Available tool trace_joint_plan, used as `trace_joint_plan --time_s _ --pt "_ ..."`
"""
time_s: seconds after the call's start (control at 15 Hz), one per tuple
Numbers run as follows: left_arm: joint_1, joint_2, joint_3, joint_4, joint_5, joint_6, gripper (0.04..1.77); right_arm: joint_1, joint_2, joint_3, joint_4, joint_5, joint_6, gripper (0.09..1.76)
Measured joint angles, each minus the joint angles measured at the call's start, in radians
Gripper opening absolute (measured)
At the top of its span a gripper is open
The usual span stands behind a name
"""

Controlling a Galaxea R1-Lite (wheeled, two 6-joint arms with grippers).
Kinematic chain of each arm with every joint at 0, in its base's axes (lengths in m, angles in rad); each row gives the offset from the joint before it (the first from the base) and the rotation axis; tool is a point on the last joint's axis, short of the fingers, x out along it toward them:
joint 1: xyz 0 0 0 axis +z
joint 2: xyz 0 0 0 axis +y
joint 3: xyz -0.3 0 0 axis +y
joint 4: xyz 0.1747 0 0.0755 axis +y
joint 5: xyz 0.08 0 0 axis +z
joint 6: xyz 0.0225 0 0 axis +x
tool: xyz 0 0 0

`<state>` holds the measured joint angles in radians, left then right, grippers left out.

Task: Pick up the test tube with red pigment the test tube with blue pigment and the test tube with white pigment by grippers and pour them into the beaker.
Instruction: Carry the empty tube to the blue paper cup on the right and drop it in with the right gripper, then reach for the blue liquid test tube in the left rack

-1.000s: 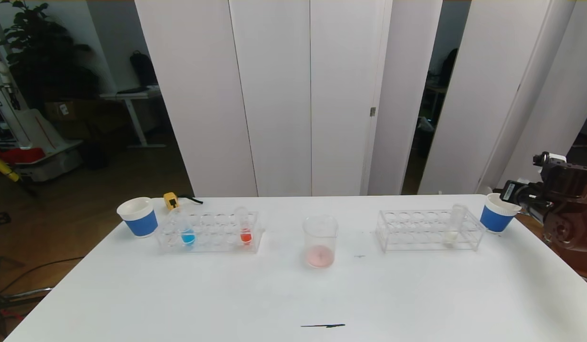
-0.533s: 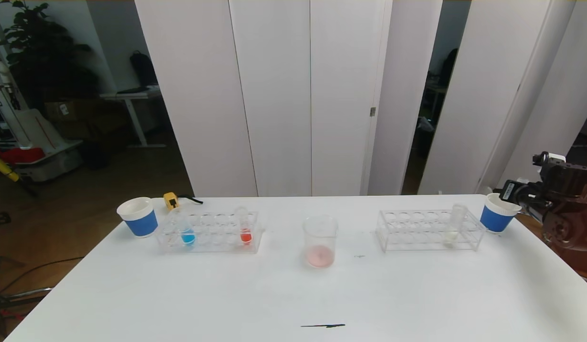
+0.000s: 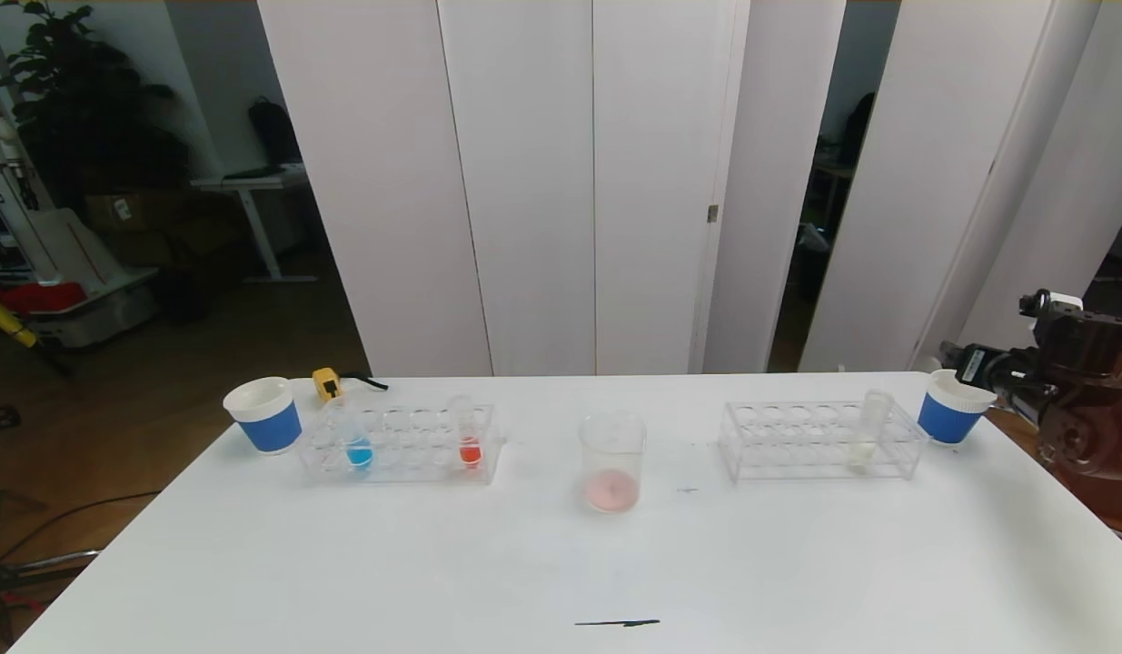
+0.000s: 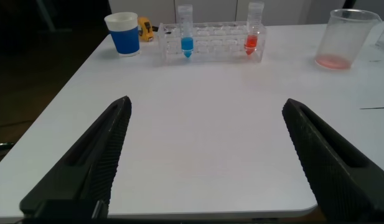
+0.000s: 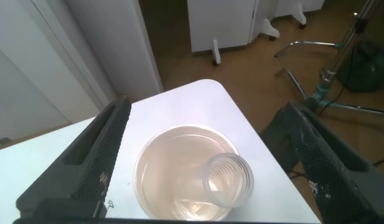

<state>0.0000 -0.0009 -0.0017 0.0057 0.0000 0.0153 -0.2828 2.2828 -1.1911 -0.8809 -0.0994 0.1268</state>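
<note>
On the white bench (image 3: 561,563), at its middle, the beaker (image 3: 611,459), upright, with a thin pink layer at the bottom; also visible from the left wrist (image 4: 346,37). To the robot's left of it, a clear rack (image 3: 399,445) holding the test tube with blue pigment (image 3: 359,445) toward its outer end and the test tube with red pigment (image 3: 469,436) toward the end nearer the beaker, both upright in their holes and well apart from each other; same pair in the left wrist view, blue (image 4: 187,40) and red (image 4: 252,38). Just beyond that rack's outer end, a white paper cup with a blue band (image 3: 263,415), and beside it a small yellow tape measure (image 3: 326,383). To the robot's right of the beaker, a second clear rack (image 3: 797,445) with the test tube with white pigment (image 3: 865,431) upright near its outer end, milky liquid at the bottom. Just past that rack, near the far right corner, another blue-banded paper cup (image 3: 953,409). Above this cup, the right tool (image 5: 204,155), fingers spread wide apart and clamped on nothing; directly below it, seen from the right wrist, the cup's open mouth (image 5: 160,155) with a clear test tube (image 5: 228,180) leaning inside, mouth up. Low over the near part of the bench, the left tool (image 4: 207,155), fingers likewise wide apart, touching nothing, well short of the left rack. Near the front edge, a thin black mark (image 3: 617,623).
</note>
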Motion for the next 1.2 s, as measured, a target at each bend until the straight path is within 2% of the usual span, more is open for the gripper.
trace_joint_plan --time_s 0.27,0.47,0.87,1.2 --pt "0.0 0.0 0.0 0.0 0.0 0.0 1.73 0.001 -0.038 0.001 0.016 0.007 0.004 1.75" --pt "0.0 0.0 0.0 0.0 0.0 0.0 1.73 0.01 -0.155 0.009 0.094 0.014 0.004 1.75" --pt "0.0 0.0 0.0 0.0 0.0 0.0 1.73 0.09 -0.586 0.001 0.481 0.066 -0.05 1.75" --pt "0.0 0.0 0.0 0.0 0.0 0.0 1.73 0.266 -1.013 0.091 0.73 0.074 -0.073 1.75"
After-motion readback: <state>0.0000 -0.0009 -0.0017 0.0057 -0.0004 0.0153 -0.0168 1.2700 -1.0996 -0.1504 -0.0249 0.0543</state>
